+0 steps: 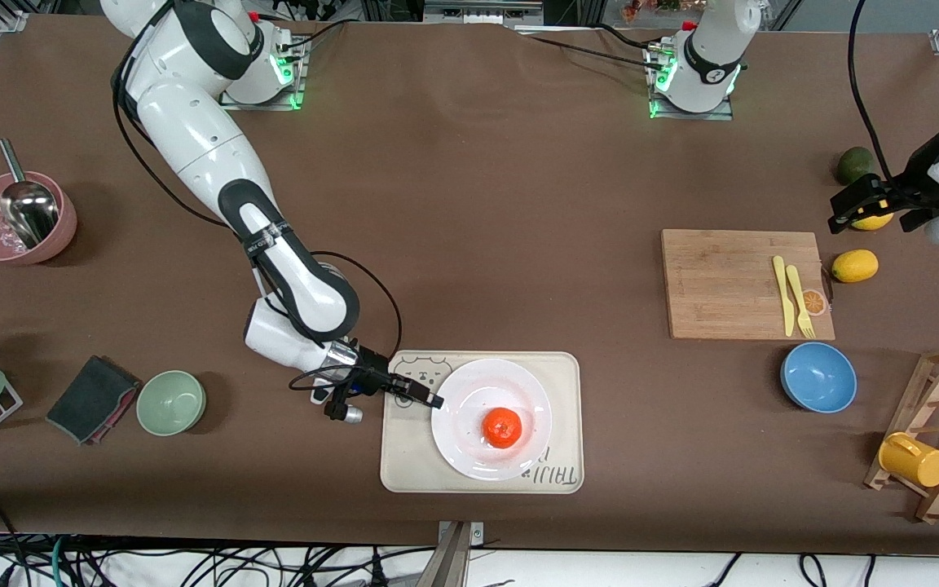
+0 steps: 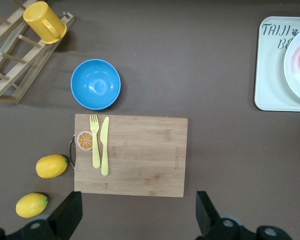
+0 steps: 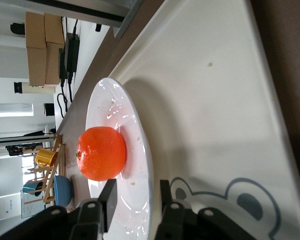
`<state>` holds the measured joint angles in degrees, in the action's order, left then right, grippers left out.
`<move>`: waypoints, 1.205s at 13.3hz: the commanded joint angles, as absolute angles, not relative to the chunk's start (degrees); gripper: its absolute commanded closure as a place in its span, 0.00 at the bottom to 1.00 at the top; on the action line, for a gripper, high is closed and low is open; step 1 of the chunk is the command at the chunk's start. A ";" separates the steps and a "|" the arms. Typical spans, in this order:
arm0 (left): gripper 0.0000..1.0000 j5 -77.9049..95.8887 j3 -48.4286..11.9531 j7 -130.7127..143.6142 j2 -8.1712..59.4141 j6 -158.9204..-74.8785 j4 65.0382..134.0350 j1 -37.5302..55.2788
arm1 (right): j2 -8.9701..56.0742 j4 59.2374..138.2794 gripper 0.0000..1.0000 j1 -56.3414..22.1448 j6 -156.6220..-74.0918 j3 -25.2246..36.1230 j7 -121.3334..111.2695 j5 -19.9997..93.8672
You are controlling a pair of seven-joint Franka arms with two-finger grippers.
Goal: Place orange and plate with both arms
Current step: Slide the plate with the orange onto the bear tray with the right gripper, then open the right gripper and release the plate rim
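Note:
The orange (image 1: 502,427) rests in the middle of the white plate (image 1: 461,399), which lies on the cream bear-print tray (image 1: 404,461) near the front camera's edge of the table. My right gripper (image 1: 429,399) is low at the plate's rim on the right arm's side. In the right wrist view its jaws (image 3: 137,190) stand open astride the rim (image 3: 146,150), one finger over the plate and one outside it, with the orange (image 3: 101,153) just ahead. My left gripper (image 1: 877,214) hangs wide open (image 2: 138,200) and holds nothing, above the table beside the lemons.
A wooden cutting board (image 1: 730,281) carries a yellow fork and knife. Lemons (image 1: 854,266), a green fruit (image 1: 854,165), a blue bowl (image 1: 817,377) and a rack with a yellow mug (image 1: 914,459) crowd the left arm's end. A green bowl (image 1: 171,402), dark cloth (image 1: 90,399) and pink bowl (image 1: 17,220) sit at the right arm's end.

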<state>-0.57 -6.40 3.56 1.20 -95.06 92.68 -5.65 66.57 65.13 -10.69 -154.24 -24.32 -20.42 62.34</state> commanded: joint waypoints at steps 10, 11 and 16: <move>0.00 -1.67 -6.77 2.55 -0.09 -95.01 93.69 -6.06 | 54.69 73.63 0.00 -9.67 -151.11 -21.46 -20.74 57.48; 0.00 -1.67 -6.77 2.55 -0.09 -95.01 93.69 -6.06 | 51.71 75.91 0.00 -9.75 -146.91 -18.75 -20.66 57.48; 0.00 -1.67 -6.77 2.55 -0.09 -95.01 93.69 -6.06 | 39.31 85.95 0.00 -9.76 -127.05 -7.06 -20.48 47.40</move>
